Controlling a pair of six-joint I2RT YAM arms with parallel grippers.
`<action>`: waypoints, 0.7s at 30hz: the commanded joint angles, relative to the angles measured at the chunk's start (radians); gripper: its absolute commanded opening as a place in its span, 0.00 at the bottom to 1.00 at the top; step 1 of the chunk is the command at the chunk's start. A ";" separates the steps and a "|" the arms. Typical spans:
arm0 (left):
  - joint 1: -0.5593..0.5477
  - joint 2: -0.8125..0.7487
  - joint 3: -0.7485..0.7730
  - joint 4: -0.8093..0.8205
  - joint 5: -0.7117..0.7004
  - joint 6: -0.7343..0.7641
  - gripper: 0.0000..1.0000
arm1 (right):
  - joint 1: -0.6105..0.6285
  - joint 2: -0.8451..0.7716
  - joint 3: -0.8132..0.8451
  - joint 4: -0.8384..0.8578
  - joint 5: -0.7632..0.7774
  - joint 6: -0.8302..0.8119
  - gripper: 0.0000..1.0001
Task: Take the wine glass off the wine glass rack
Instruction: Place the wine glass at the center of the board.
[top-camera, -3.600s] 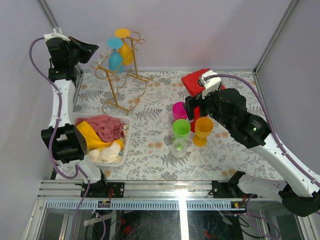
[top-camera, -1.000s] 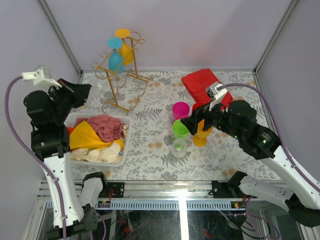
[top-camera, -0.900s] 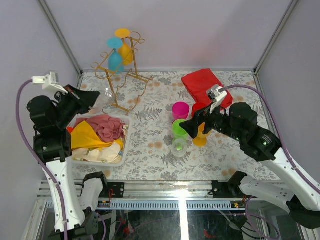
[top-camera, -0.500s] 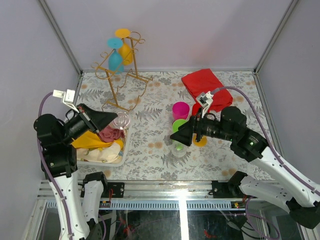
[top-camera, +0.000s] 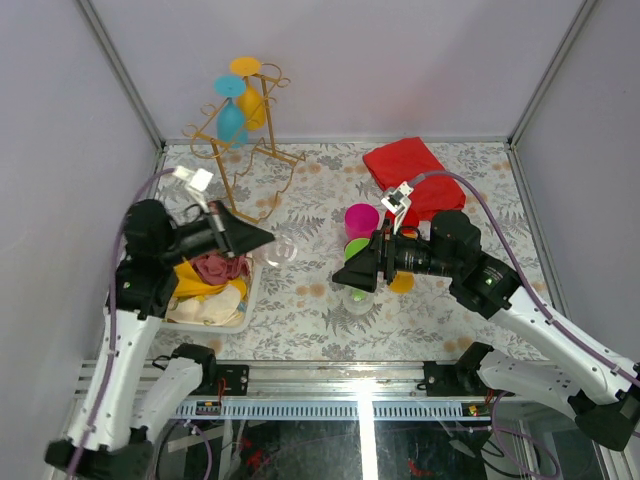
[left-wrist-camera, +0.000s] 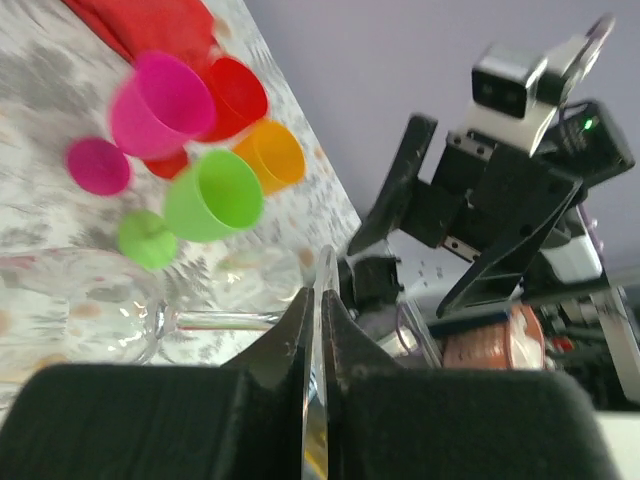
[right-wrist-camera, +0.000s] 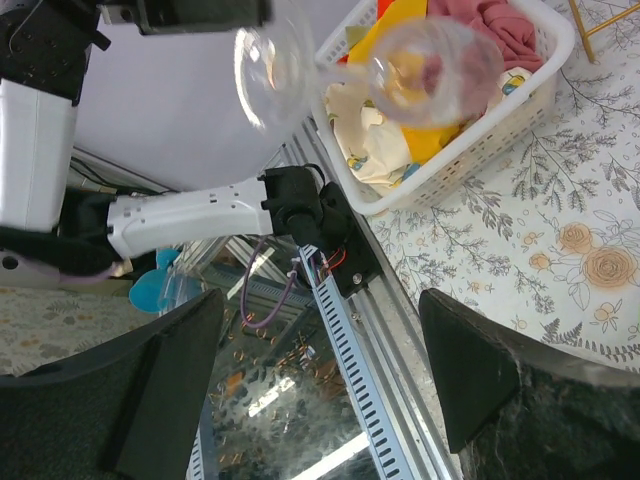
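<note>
Left gripper (top-camera: 255, 238): shut tight on the foot of the clear wine glass (top-camera: 281, 250).
Glass: off the gold rack (top-camera: 240, 150), held sideways in the air, stem lying across your left fingers (left-wrist-camera: 288, 345).
Right gripper (top-camera: 350, 275): open wide, holding nothing, facing the glass.
Hard to see: the glass looks faint from above.

White arms (top-camera: 118, 345), black joints (top-camera: 150, 235), purple cables (top-camera: 440, 174)

No text, label, brand, number or sign can be read on the wine glass (top-camera: 283, 250), the wine glass rack (top-camera: 229, 178) or anything else.
</note>
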 joint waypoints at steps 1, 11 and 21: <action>-0.359 0.073 0.056 0.098 -0.350 0.000 0.00 | -0.001 -0.004 0.027 0.037 0.005 -0.010 0.85; -0.694 0.090 -0.013 0.275 -0.629 -0.034 0.00 | -0.002 -0.009 0.024 0.034 -0.026 -0.011 0.75; -0.731 -0.003 -0.127 0.339 -0.621 -0.055 0.00 | -0.001 0.030 -0.009 0.218 -0.109 0.087 0.52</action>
